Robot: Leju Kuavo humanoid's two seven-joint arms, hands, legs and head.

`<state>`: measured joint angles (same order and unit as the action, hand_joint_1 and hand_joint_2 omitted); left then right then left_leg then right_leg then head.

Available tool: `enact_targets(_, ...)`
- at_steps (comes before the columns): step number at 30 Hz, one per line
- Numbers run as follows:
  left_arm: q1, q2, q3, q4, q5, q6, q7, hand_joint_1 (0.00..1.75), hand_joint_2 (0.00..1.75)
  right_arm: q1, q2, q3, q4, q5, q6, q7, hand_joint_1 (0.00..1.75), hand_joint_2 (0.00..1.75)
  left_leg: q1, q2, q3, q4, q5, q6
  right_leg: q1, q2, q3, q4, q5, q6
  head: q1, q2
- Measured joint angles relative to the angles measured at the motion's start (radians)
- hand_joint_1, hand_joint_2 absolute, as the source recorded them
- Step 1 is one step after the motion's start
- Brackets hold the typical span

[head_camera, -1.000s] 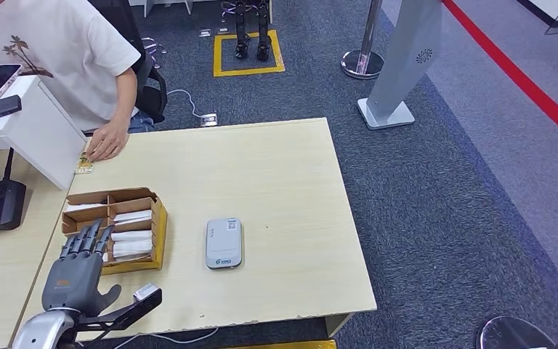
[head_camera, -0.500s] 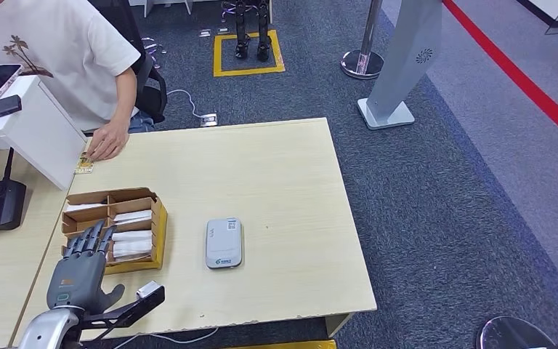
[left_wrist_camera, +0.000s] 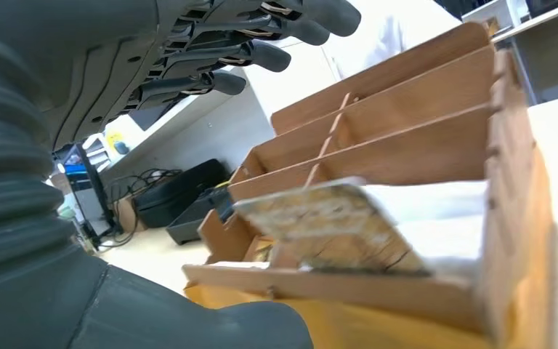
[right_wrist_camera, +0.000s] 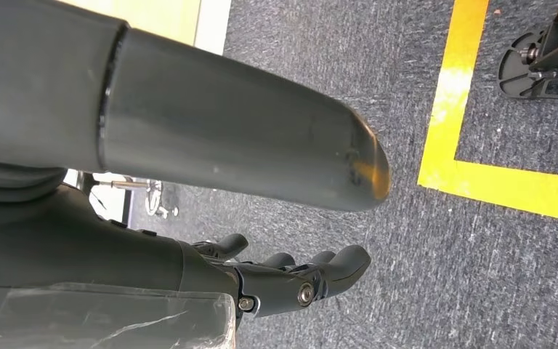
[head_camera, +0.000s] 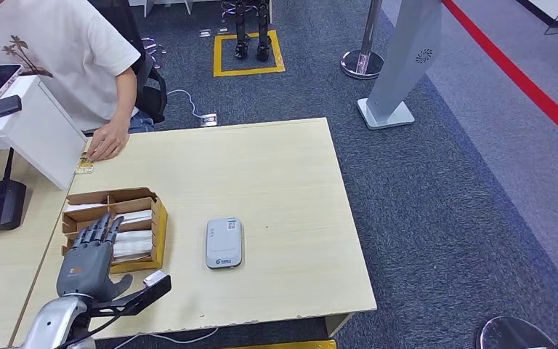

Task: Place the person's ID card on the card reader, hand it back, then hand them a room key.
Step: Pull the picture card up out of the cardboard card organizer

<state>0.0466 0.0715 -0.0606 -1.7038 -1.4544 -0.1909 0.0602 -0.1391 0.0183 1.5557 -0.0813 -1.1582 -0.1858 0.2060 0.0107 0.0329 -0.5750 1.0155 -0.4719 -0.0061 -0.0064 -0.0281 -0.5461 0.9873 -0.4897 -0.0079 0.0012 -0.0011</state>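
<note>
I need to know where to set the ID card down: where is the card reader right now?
In the head view, the grey card reader lies flat on the wooden table, near its front edge, just right of the cardboard key-card box.

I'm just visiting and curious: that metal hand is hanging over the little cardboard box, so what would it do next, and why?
Probably lower the left hand into the box to pinch a card. Its fingers are spread above the cards, holding nothing.
</note>
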Motion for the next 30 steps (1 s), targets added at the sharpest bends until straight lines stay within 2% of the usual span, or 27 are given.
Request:
enact_targets(18,-0.033,-0.013,-0.046,0.052,0.009,0.007,-0.006,0.01,1.75,0.000,0.000,0.000,0.000,0.016,0.006,0.001,0.00,0.00,0.000,0.000,0.000,0.000,0.000,0.000,0.000,0.000,0.000,0.000,0.000,0.000,0.000,0.000)
enact_targets(22,-0.033,-0.010,-0.063,0.057,0.026,0.006,-0.006,1.75,1.75,0.000,0.000,0.000,0.000,0.017,0.005,0.001,0.00,0.00,0.000,0.000,0.000,0.000,0.000,0.000,0.000,0.000,0.000,0.000,0.000,0.000,0.000,0.000)
enact_targets(30,-0.033,0.007,-0.073,0.057,0.034,0.003,0.003,1.75,1.75,0.000,0.000,0.000,0.000,0.018,0.000,0.002,0.00,0.00,0.000,0.000,0.000,0.000,0.000,0.000,0.000,0.000,0.000,0.000,0.000,0.000,0.000,0.000)
